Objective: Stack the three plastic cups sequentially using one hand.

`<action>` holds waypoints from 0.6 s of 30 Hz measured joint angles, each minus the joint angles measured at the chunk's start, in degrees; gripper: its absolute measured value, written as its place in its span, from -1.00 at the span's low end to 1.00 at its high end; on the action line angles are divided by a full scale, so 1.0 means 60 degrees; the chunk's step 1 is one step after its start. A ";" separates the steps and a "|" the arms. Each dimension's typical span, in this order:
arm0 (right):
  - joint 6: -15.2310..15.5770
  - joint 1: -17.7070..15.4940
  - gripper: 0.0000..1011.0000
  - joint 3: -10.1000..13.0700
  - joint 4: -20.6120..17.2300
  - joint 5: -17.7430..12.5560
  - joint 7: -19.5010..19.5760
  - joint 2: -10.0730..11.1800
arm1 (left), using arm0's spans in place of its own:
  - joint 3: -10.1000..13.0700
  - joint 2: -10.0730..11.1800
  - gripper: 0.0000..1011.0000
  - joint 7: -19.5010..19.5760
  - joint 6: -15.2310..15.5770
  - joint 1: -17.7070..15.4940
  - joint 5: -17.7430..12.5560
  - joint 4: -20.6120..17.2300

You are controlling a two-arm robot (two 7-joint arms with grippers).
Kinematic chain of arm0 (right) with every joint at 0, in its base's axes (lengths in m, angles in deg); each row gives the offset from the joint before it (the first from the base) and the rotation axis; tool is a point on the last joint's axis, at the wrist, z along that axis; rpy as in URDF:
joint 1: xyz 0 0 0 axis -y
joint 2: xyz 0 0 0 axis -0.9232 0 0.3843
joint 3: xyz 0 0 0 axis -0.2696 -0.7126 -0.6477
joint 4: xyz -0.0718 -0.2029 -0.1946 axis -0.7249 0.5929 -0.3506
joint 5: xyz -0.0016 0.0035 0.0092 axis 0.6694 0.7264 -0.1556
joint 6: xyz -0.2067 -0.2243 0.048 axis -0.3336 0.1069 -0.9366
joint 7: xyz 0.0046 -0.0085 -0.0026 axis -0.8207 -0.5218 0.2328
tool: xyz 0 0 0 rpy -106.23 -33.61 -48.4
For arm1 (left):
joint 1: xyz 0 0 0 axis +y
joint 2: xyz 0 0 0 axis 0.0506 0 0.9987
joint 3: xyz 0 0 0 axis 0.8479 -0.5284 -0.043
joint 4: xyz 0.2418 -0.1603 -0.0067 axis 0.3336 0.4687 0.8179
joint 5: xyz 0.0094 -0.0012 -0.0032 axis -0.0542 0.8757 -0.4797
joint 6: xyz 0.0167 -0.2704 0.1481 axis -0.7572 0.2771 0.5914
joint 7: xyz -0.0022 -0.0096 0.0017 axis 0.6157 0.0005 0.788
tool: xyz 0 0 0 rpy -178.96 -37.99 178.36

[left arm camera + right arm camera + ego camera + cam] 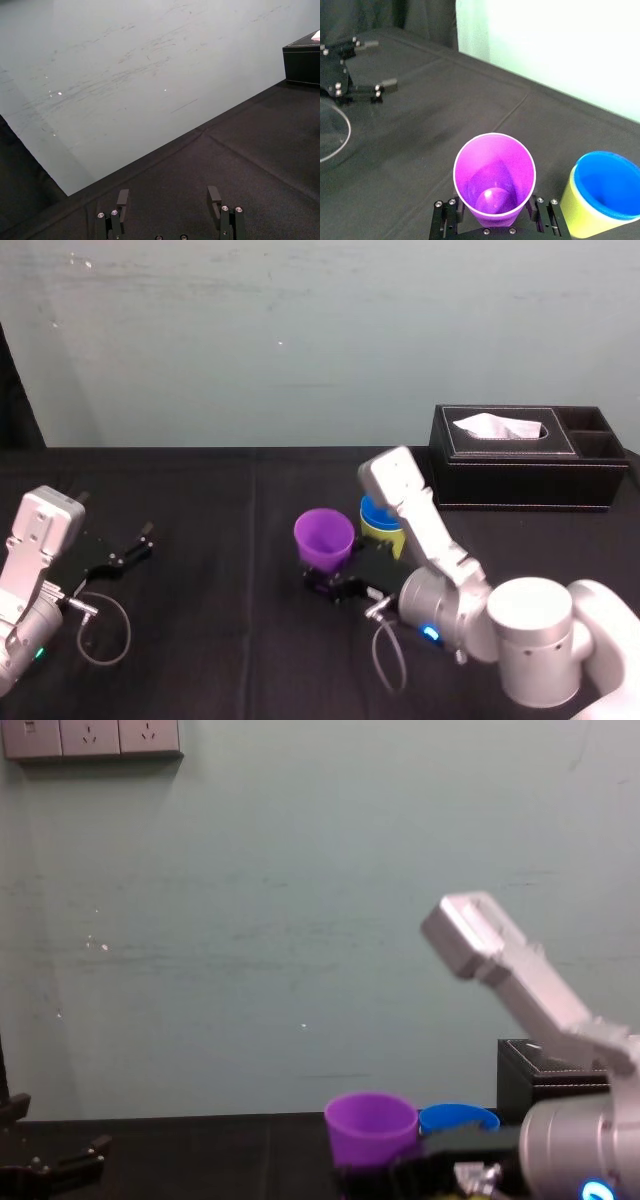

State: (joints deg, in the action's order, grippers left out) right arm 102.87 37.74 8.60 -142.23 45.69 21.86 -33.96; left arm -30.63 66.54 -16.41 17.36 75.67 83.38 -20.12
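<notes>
- The purple cup stands upright near the table's middle, mouth up, long axis vertical — the right gripper clamps its base.
- The blue cup sits nested in the yellow-green cup, just beside it.
- A black tissue box lies farther back.
- The left gripper rests far left, fingers spread.

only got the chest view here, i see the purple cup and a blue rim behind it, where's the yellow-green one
Observer: The yellow-green cup is under the blue cup; the blue one is nested inside it.
Operator: is purple gripped
Observer: Yes. The right gripper has its jaws against both sides of the purple cup, low on its body. The cup is beside the nested pair, not over it.
Operator: and the left arm
Observer: The left gripper is parked on the left of the table, open and empty.
</notes>
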 joint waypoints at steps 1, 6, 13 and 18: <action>0.0116 0.0047 0.41 0.0070 -0.0128 -0.0012 -0.0044 0.0038 | 0.0000 0.0000 0.98 0.0000 0.0000 0.0000 0.0000 0.0000; 0.0550 0.0231 0.41 0.0342 -0.0515 -0.0229 -0.0202 0.0118 | 0.0001 0.0000 0.98 0.0000 0.0000 0.0000 0.0000 0.0000; 0.0924 0.0488 0.41 0.0607 -0.0847 -0.0522 -0.0277 0.0184 | 0.0001 0.0000 0.98 0.0000 0.0000 0.0000 0.0000 0.0000; 0.1024 0.0728 0.41 0.0711 -0.0801 -0.0591 -0.0196 0.0191 | 0.0001 0.0000 0.98 0.0000 0.0000 0.0000 0.0000 0.0000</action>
State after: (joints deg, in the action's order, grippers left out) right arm 109.02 42.11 12.86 -147.03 42.15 20.68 -32.81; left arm -30.63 66.54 -16.41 17.36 75.67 83.38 -20.11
